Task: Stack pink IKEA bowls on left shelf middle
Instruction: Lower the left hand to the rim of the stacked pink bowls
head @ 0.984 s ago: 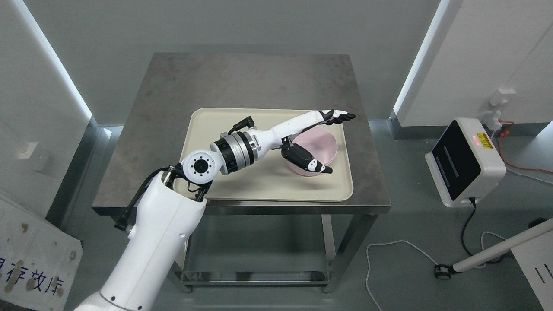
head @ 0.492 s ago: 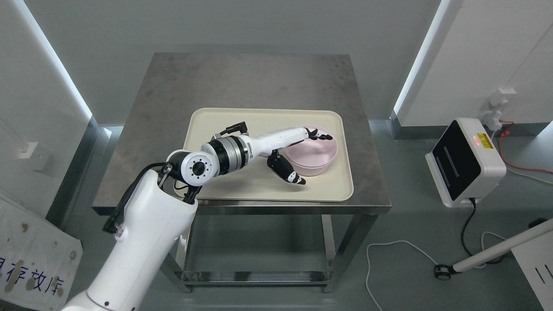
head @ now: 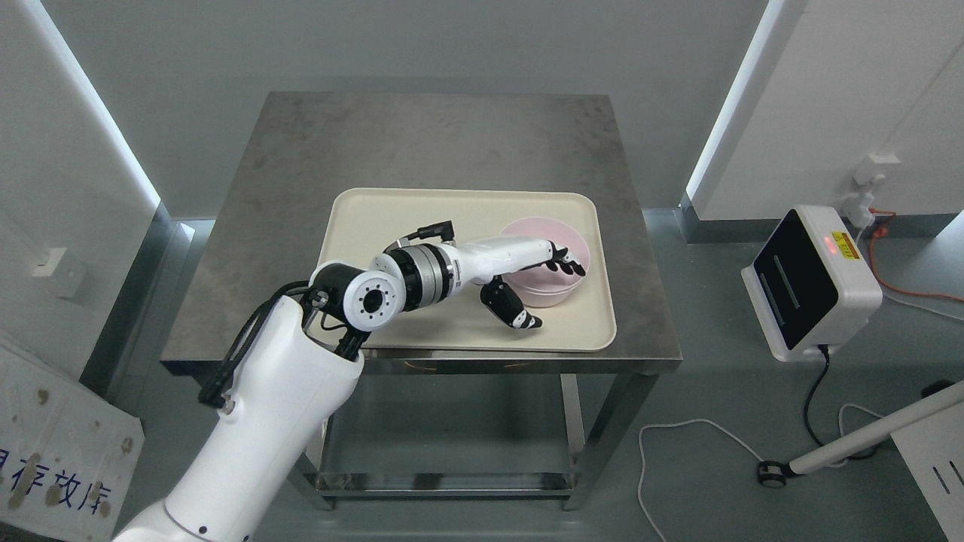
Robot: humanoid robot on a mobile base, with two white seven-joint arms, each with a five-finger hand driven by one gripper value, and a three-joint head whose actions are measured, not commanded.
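Note:
A pink bowl (head: 544,232) sits at the right end of a cream tray (head: 392,218) on a steel table (head: 422,135). My left arm comes in from the lower left and reaches across the tray. My left hand (head: 551,293) straddles the bowl's near rim. Its fingers (head: 561,260) lie stretched inside the bowl. Its thumb (head: 516,310) is outside, by the bowl's near wall. The hand is open and the bowl rests on the tray. Only one bowl shows. The right arm is out of view.
The table has a lower shelf (head: 444,482) under it. A white box with a black screen (head: 809,282) stands on the floor at the right, with cables (head: 700,433) and a white pole (head: 866,436). A printed panel (head: 60,459) leans at the lower left.
My left hand has come down from above the bowl's far side and pulled back toward me. Its fingers now lie inside the bowl, with the thumb beside the near wall.

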